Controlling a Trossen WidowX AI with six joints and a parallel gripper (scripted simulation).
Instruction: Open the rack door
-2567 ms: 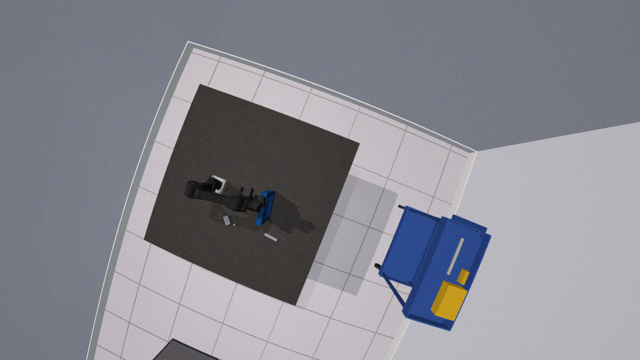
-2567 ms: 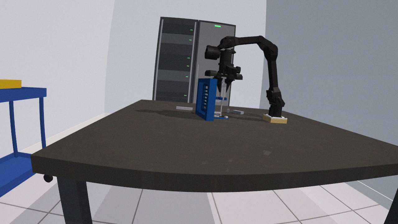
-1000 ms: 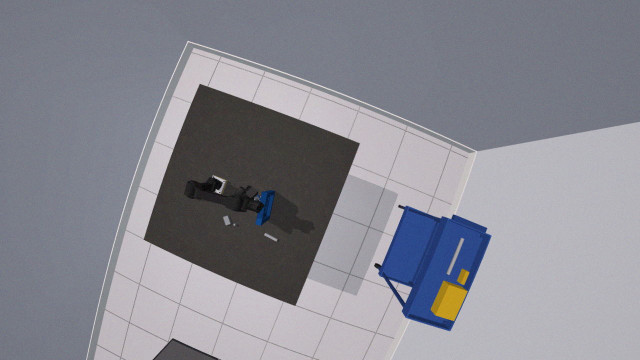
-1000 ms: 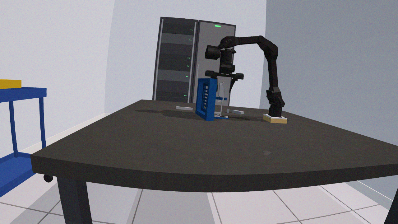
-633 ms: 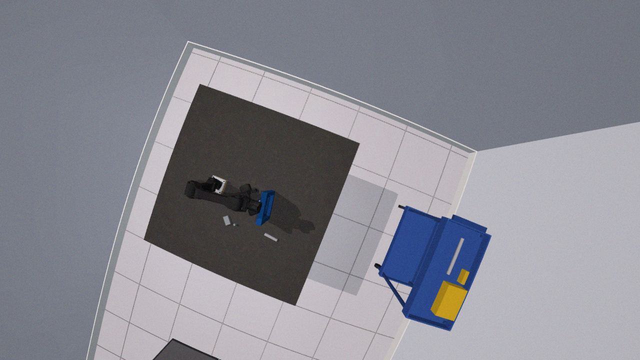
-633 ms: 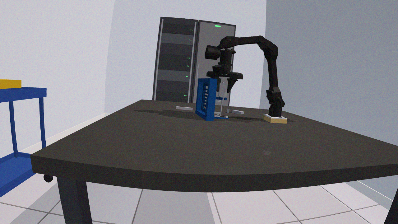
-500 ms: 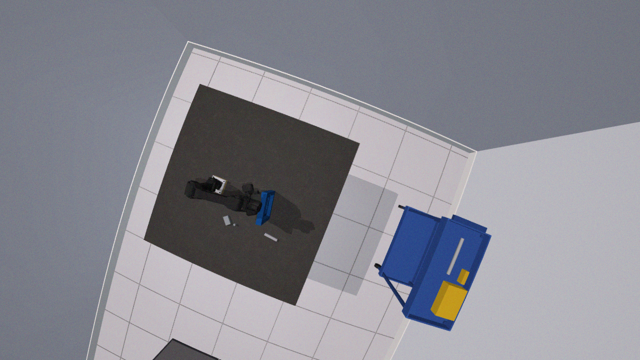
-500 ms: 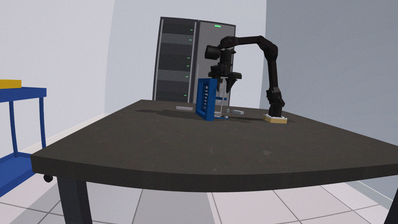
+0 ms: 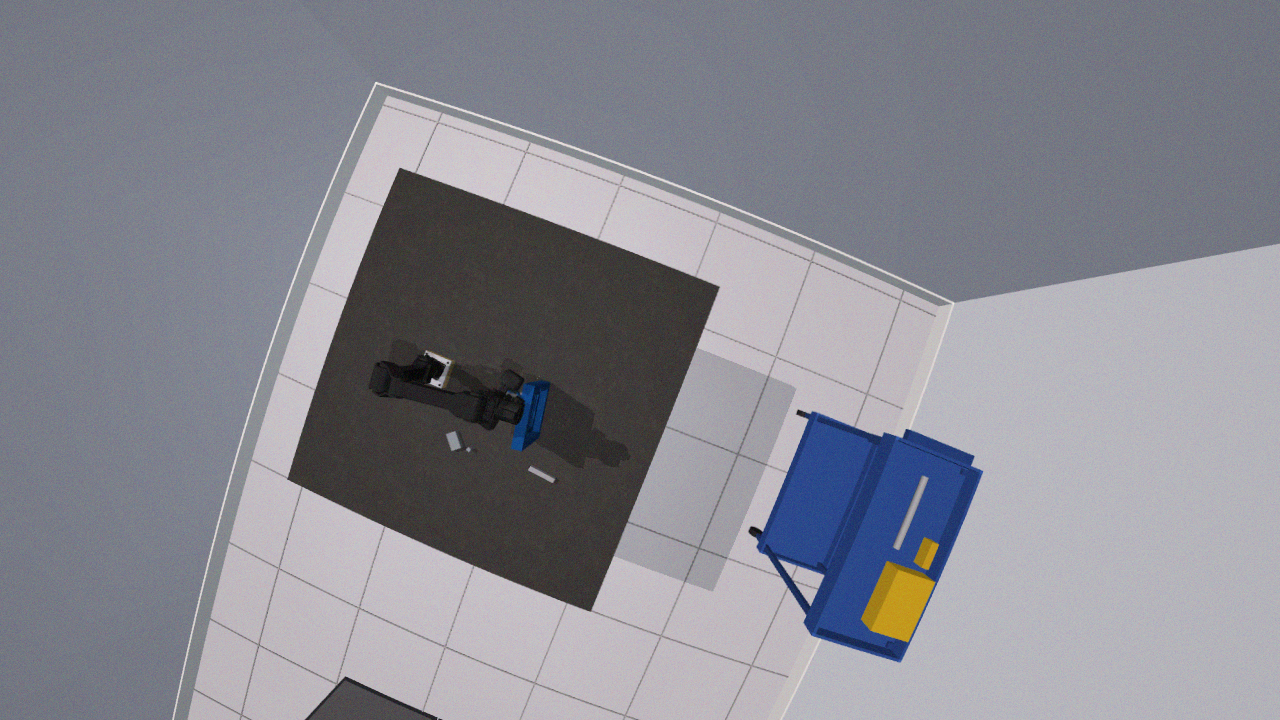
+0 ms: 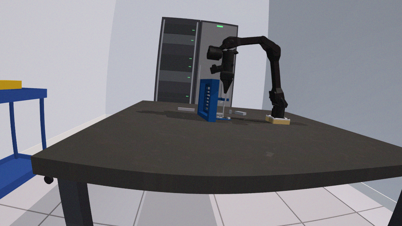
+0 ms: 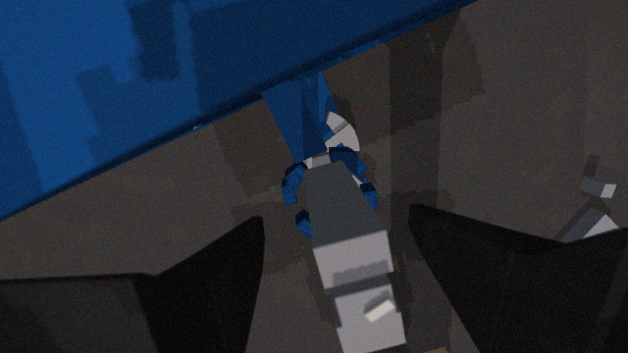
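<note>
The blue rack frame [image 9: 536,417] [image 10: 213,98] [image 11: 235,44] stands upright on the table [image 9: 501,250] [image 10: 202,146]. A slotted blue panel [image 10: 207,98] shows within it; how far the door stands open is hard to tell. The grey upright handle [image 10: 223,108] [image 11: 345,208] stands on the arm's side of the frame, by blue brackets [image 11: 292,185]. My gripper [image 10: 225,92] [image 11: 337,221] points down over the handle, open, a finger on each side. Gaps show between both fingers and the handle in the wrist view. The fingers are hidden in the top view.
A light block [image 9: 454,440] [image 10: 240,113] and a tiny piece [image 9: 469,449] [image 10: 230,111] [image 11: 608,190] lie on the arm's side of the frame. A white bar [image 9: 541,474] [image 10: 186,109] lies beyond the frame's end. A blue cart [image 9: 814,492] stands off the table.
</note>
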